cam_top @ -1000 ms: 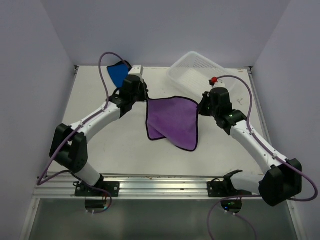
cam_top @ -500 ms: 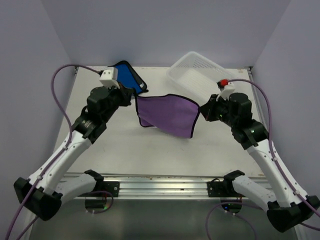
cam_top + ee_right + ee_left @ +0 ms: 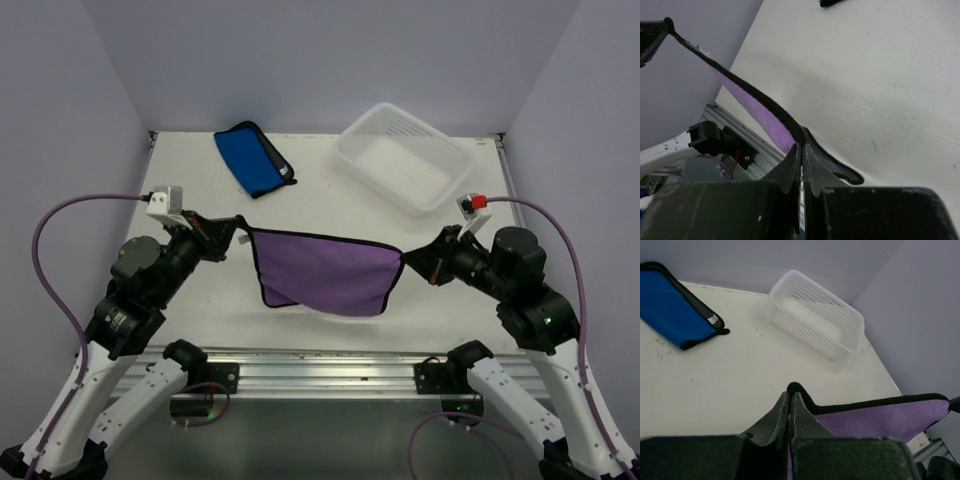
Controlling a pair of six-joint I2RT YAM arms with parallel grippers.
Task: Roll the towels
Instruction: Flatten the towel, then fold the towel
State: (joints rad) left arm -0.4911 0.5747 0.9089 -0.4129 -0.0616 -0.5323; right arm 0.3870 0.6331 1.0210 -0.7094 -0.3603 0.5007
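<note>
Purple towel [image 3: 325,272] hangs stretched between the two grippers over the near half of the table [image 3: 200,200]. Left gripper [image 3: 238,226] is clamped shut on the towel's top left corner, and the left wrist view shows the black edging pinched right at the fingertips. Right gripper [image 3: 408,262] is clamped shut on the top right corner, with the black edge running taut from its tips across to the left one. The top edge sits near straight and slopes a little down toward the right. The rest of the cloth drapes below it, with a fold at the lower left. Can't tell if the bottom edge touches the table.

Blue towel [image 3: 253,160] lies flat at the far left of the table, well apart from both grippers. White basket [image 3: 430,133] sits at the far right, tilted off square to the table edges.

Versus a second ago: both arms were reaching far out over mid-table and the purple towel sat further back, close to the blue one and the basket. Both arms have since pulled back toward the near edge and spread wider apart, and the towel has come with them, pulled out wider. The left arm hid much of the blue towel then, and now it is fully in view. Basket has not moved.
</note>
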